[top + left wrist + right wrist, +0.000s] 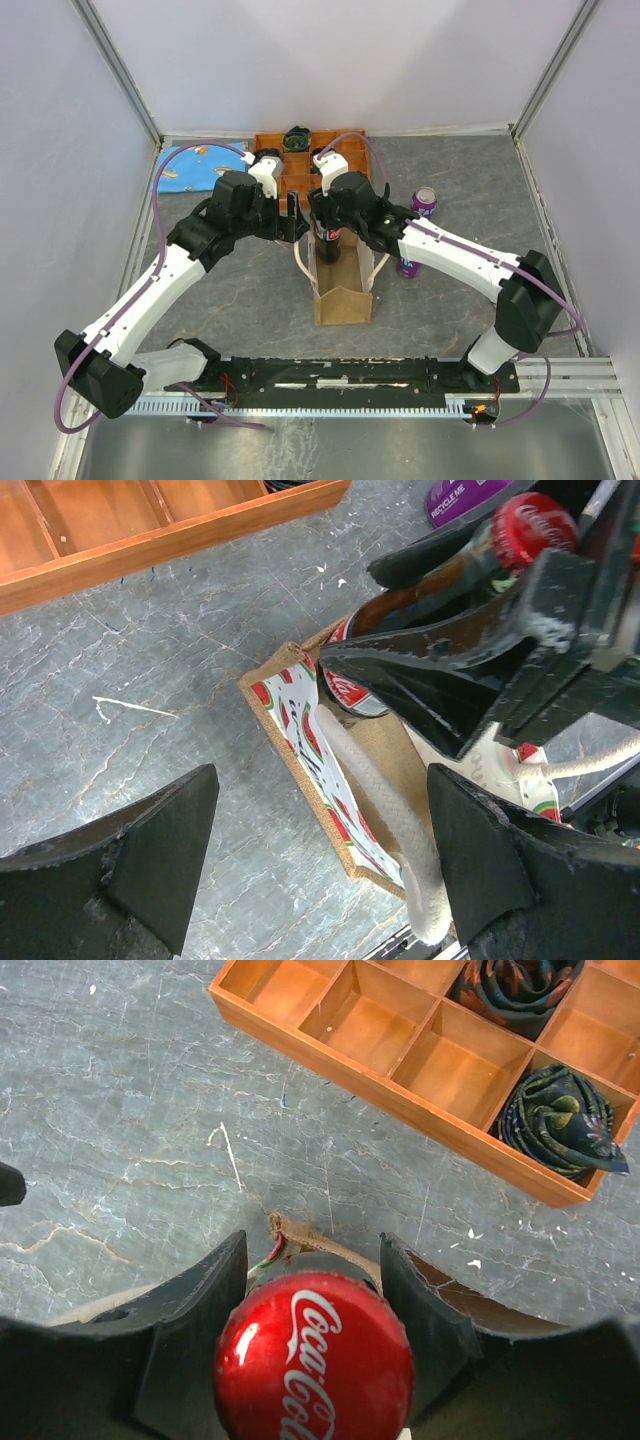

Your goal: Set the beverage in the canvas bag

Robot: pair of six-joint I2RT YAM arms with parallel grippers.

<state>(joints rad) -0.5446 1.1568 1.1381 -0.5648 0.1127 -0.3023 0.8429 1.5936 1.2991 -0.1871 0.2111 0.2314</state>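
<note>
The beverage is a dark Coca-Cola bottle (pixel 330 243) with a red cap (pixel 315 1360). My right gripper (pixel 331 226) is shut on its neck and holds it upright, its lower part inside the open top of the canvas bag (pixel 343 292). The bag is tan and stands at mid-table with white rope handles (pixel 385 820) and a watermelon-print lining (pixel 300 715). My left gripper (pixel 294 212) is open at the bag's left rim. In the left wrist view its fingers (pixel 160 850) straddle the bag's corner, and one handle lies against the right finger. The bottle's base is visible in the bag.
A wooden compartment tray (pixel 300 170) sits behind the bag, with dark rolled cloths (pixel 555 1120) in its cells. A purple can (pixel 424 202) stands at the right, and another purple item (pixel 408 267) is under the right arm. A blue patterned cloth (pixel 185 165) lies at the back left.
</note>
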